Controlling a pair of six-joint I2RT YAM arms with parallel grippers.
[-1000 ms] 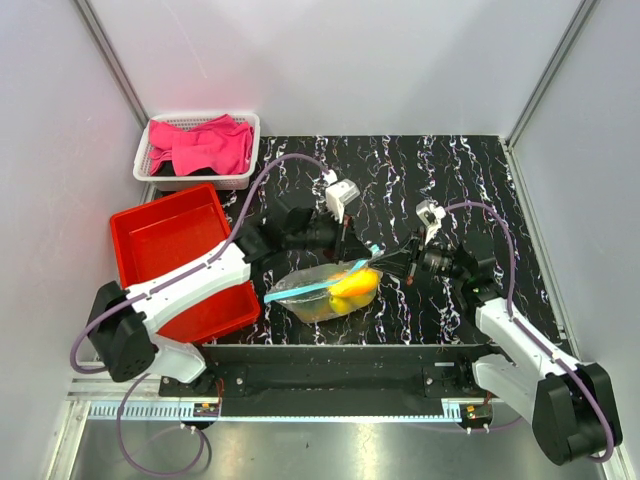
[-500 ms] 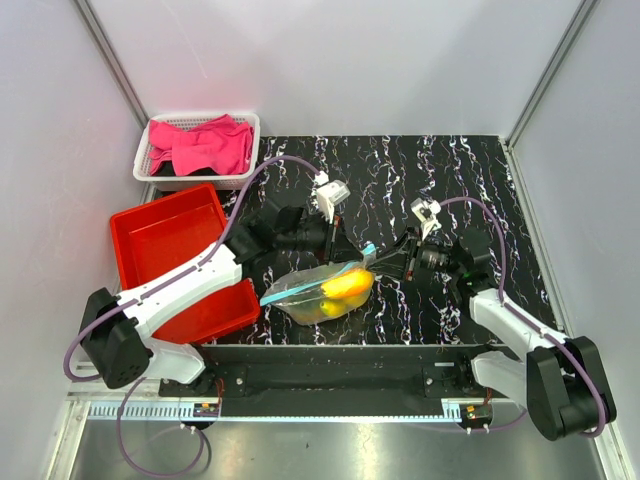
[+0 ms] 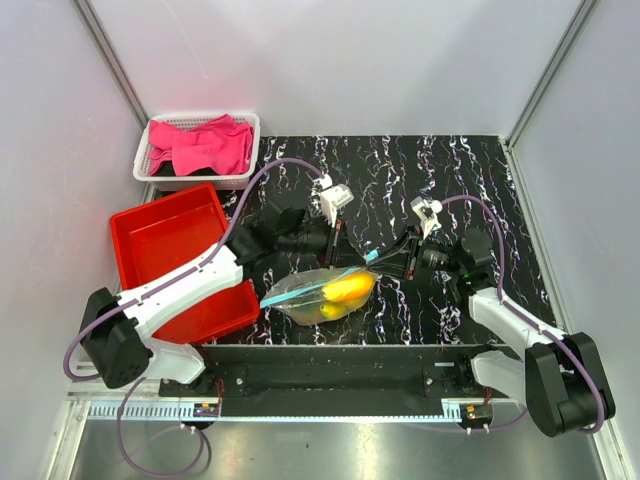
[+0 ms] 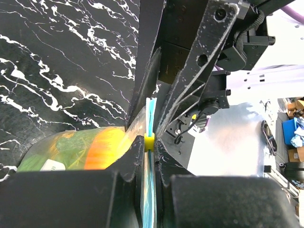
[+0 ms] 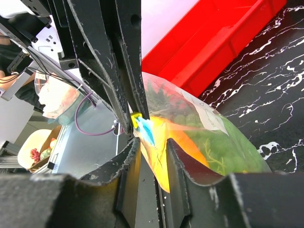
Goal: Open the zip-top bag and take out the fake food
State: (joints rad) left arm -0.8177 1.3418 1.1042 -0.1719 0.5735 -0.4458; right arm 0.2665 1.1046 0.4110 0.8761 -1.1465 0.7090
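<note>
The zip-top bag [image 3: 300, 300] is held up above the black marble table between the arms, its light blue zip strip [image 4: 151, 111] uppermost. The fake food [image 3: 345, 290] shows inside as orange-yellow and green pieces [image 5: 223, 152]. My left gripper [image 3: 342, 252] is shut on the zip strip at a small yellow slider [image 4: 149, 141]. My right gripper [image 3: 388, 262] faces it at the strip's right end [image 5: 146, 129]. Its jaws stand a little apart with the bag's corner film loose between them, not pinched. The bag's white label [image 5: 209, 118] faces up.
A red bin [image 3: 170, 240] stands left of the bag, under the left arm. A white basket [image 3: 195, 182] with pink cloth [image 3: 205, 145] is at the back left. White walls close in both sides and the back.
The right arm has hardly moved, but its gripper has opened partway at the strip's end. The bag still hangs above the table, its height and shape hardly changed. The left gripper stays clamped on the strip.
</note>
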